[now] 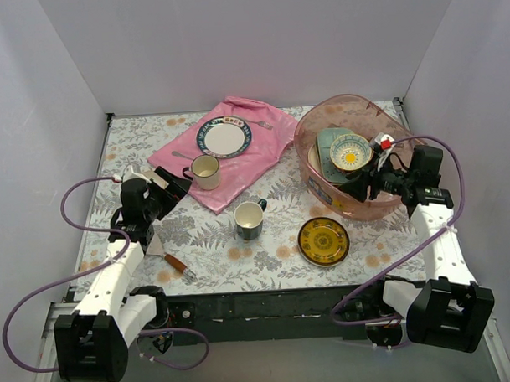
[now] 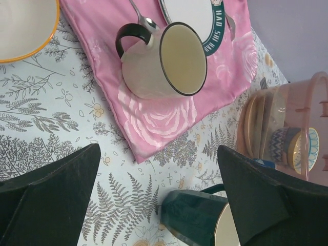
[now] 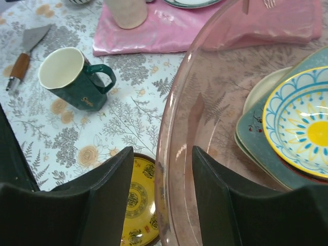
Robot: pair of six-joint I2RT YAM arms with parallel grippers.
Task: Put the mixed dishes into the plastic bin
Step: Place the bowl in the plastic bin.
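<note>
Several dishes, including a yellow plate [image 1: 324,240] and a green mug [image 1: 249,219], are sitting on the table [image 1: 136,149] outside the pink bin [image 3: 174,102], whose wall the right gripper [image 3: 163,151] is straddling with jaws partly apart, while the left gripper [image 2: 159,148] is hovering wide open near a cream mug [image 2: 164,64].

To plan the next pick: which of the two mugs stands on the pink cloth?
The cream mug with the dark rim; it sits on the near corner of the pink cloth. The dark green mug stands off it, on the leaf-patterned table.
</note>
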